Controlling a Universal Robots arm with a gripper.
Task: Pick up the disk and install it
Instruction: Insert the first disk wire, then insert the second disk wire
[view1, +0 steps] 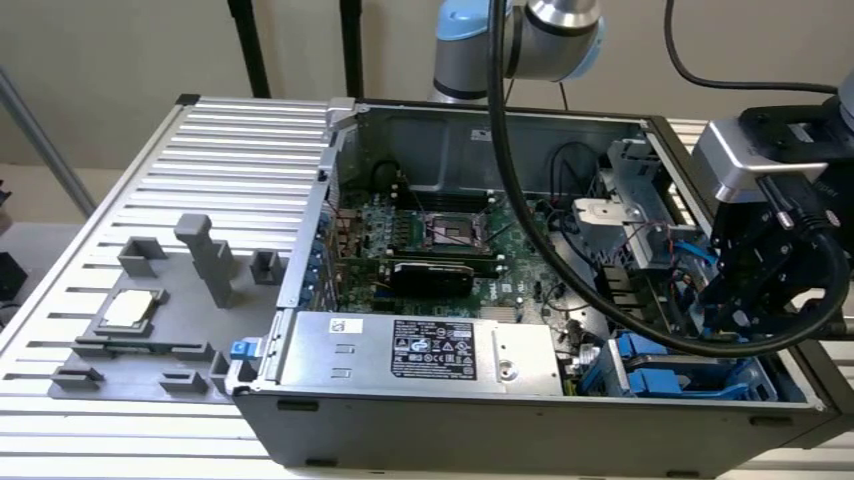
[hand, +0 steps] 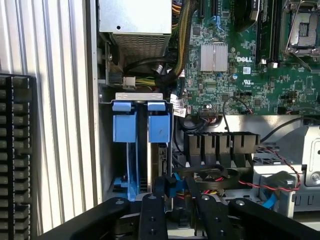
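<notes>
The disk (hand: 161, 150) stands on edge in the drive bay (hand: 106, 150) of the open computer case (view1: 534, 420). Its blue carrier tab (hand: 159, 127) sits beside a second blue carrier (hand: 124, 127) in the neighbouring slot. In the exterior view the blue carriers (view1: 663, 378) show in the case's near corner, at that view's right. My gripper (hand: 180, 200) hovers just above this bay with its black fingers (hand: 151, 215) apart. Only a small blue part and cables lie between them. In the exterior view the gripper (view1: 747, 315) hangs over the case's right side.
A motherboard (view1: 441, 235) fills the case floor, with a big silver box with a black label (view1: 427, 350) along the near wall. Cables and a metal cage (view1: 641, 210) crowd the space near the gripper. A grey fixture with a small square chip (view1: 127, 307) lies on the slatted table (view1: 214, 150).
</notes>
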